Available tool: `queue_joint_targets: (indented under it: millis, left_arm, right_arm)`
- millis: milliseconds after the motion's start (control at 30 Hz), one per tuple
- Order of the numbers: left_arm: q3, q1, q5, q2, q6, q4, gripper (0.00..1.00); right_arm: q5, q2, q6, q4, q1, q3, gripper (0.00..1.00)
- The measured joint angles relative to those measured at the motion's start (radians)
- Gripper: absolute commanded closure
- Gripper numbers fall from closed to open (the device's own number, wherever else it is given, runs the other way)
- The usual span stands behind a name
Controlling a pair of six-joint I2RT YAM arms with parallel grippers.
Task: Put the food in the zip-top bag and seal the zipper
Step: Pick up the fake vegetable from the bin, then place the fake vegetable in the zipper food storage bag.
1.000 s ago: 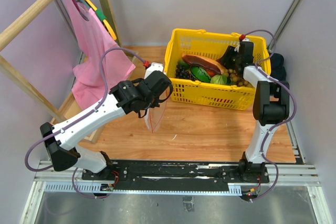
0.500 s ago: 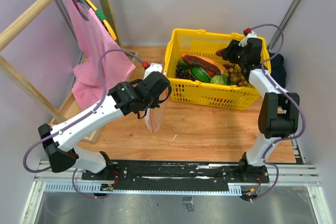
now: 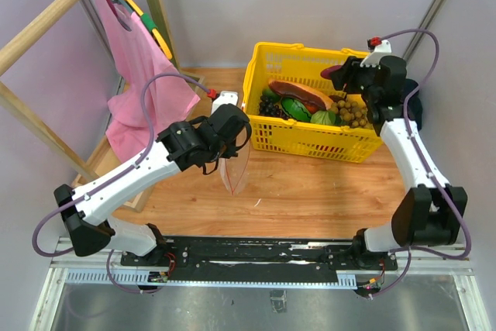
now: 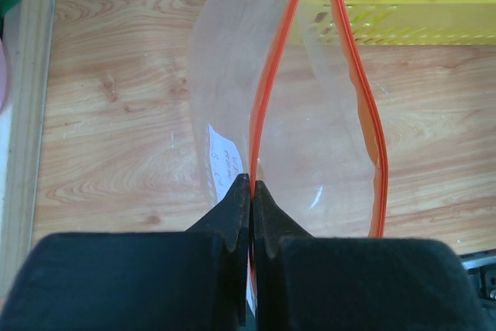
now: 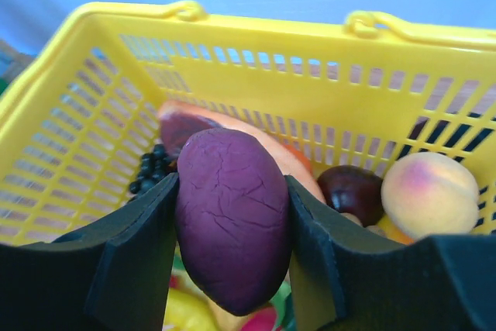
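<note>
- Left fingers (image 4: 246,199), pressed together, pinch one lip of the zip-top bag (image 4: 232,52) at its zipper (image 4: 267,91). The bag hangs over the counter (image 4: 116,114) with its mouth gaping. The hold is thin, so the film may slip out when a load drops in.
- Right fingers (image 5: 159,215) clamp the purplish piece (image 5: 232,222) above the yellow basket (image 5: 263,29). This smooth, rounded food may squirt free in transit.
- The mouth is narrow and limp; an off-centre release probably strikes the zipper and lands on the counter.
- The peach-like fruit (image 5: 430,191) lies in the basket, not yet bagged.

Lab: robot arms (image 3: 136,172) on mounting rail (image 3: 248,267)
</note>
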State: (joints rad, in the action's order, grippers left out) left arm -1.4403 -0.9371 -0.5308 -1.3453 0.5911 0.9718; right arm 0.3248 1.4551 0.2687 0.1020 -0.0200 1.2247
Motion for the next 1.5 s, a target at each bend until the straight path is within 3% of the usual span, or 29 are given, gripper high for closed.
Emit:
queue_joint_targets:
  millis: [267, 633, 1133, 1500]
  left_arm:
    - [0.000, 0.009, 0.009, 0.000, 0.020, -0.010, 1.00]
    - [0.021, 0.022, 0.021, 0.031, 0.064, -0.042, 1.00]
    - [0.057, 0.039, 0.048, 0.055, 0.091, -0.087, 1.00]
    - [0.061, 0.041, 0.073, 0.055, 0.091, -0.110, 1.00]
  right_arm:
    - [0.017, -0.186, -0.054, -0.143, -0.142, 0.000, 0.97]
    - [0.059, -0.293, -0.064, -0.225, -0.384, 0.001, 0.95]
    - [0.103, -0.247, -0.064, -0.296, -0.613, 0.059, 0.94]
    - [-0.010, -0.146, -0.104, -0.351, -0.723, 0.102, 0.93]
